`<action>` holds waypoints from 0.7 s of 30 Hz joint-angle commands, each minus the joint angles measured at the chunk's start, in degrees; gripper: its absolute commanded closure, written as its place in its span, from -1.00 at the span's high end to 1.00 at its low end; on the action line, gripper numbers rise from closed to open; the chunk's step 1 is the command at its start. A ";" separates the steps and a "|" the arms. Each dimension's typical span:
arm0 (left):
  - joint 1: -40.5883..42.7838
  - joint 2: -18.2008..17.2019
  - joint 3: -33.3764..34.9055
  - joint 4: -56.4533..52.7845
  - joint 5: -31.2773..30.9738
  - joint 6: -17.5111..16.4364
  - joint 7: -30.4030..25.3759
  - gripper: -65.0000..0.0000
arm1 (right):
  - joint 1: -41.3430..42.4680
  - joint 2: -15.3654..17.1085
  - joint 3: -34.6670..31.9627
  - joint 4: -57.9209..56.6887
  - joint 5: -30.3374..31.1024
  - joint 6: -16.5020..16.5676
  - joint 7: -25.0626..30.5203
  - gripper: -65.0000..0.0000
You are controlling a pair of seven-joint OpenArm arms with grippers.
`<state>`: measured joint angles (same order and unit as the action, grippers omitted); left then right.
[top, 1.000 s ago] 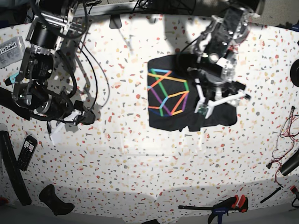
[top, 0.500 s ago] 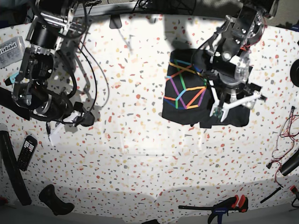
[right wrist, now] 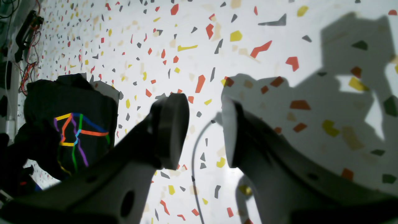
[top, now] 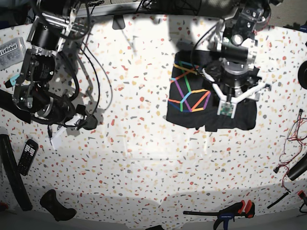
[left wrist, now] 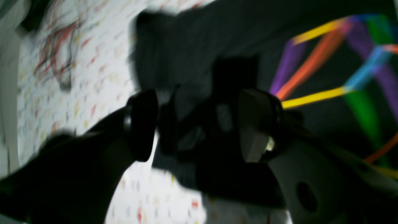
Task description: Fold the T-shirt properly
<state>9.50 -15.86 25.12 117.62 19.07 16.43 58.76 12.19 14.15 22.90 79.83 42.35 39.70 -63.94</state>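
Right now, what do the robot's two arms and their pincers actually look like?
Both arms are black metal with silvery joints and loose black cables. The left gripper has two black fingers with blunt dark pads. The right gripper looks the same: two black fingers with blunt pads.

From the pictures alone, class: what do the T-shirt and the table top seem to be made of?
T-shirt: soft matte knit fabric, probably cotton; it lies folded with a limp, rumpled edge, and its rainbow lines look printed on.
Table top: smooth hard white surface with coloured chips, terrazzo-style; possibly only a printed laminate, since it looks perfectly flat.
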 commanded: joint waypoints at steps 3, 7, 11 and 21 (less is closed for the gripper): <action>-0.15 -0.20 -0.26 1.16 0.31 0.52 -2.23 0.20 | 1.29 0.72 0.20 1.03 1.38 0.30 0.94 -0.35; -0.15 -0.20 -0.28 -0.74 0.39 0.52 -2.32 0.20 | 1.29 0.72 0.20 1.03 1.38 0.30 0.94 -0.35; -0.17 -0.02 -0.28 -6.01 0.37 0.55 -2.99 0.20 | 1.27 0.72 0.20 1.03 1.38 0.30 0.92 -0.35; -0.17 -0.07 -0.28 -9.97 18.36 4.22 4.33 0.20 | 1.29 0.63 0.20 1.01 1.38 0.30 0.94 -0.35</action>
<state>9.85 -15.73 25.08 106.76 36.36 20.12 63.96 12.19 14.13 22.90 79.83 42.35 39.68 -63.94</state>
